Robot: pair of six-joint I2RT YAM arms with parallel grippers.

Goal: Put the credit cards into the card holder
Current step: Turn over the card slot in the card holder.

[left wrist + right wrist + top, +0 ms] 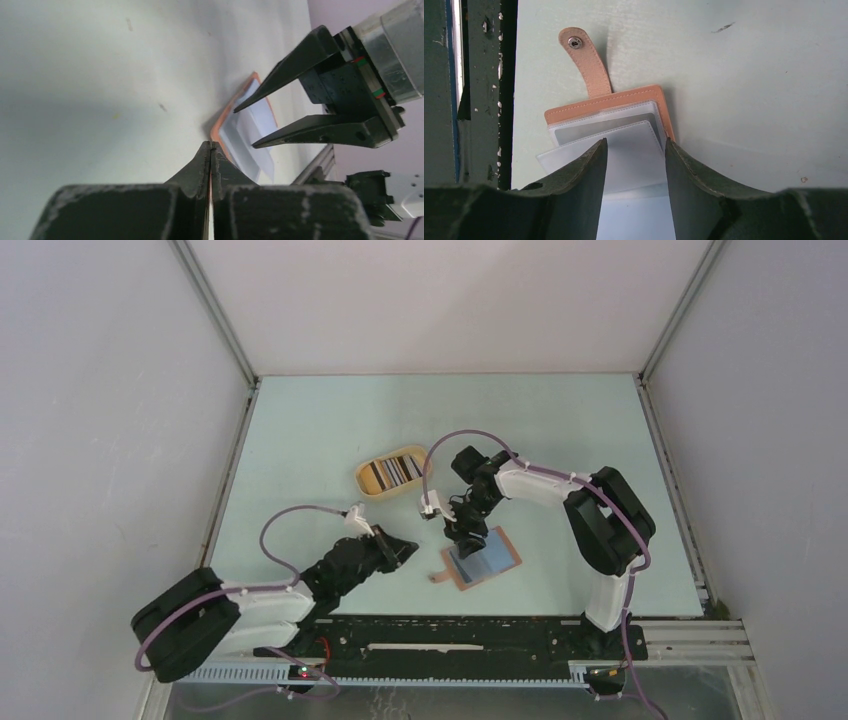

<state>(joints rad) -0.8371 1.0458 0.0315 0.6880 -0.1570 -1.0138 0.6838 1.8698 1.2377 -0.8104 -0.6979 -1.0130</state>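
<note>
top external view: we see the pale green table [330, 420] walled on three sides, with bare surface open across the back and far left. the card holder [482, 558] lies opened flat near the front rail [450, 635], right of centre. its snap tab [584, 60] is stretched out on the table and its clear sleeves [624, 150] are fanned. an oval tan tray [362, 478] sits farther back, apart from the holder, with a row of cards [392, 472] in it. our right gripper [636, 145] hangs just over the holder, claw partly spread on either side of a clear sleeve, gripping nothing we can make out. our left gripper [211, 145] sits low by the holder's orange edge, claw pressed together.
</note>
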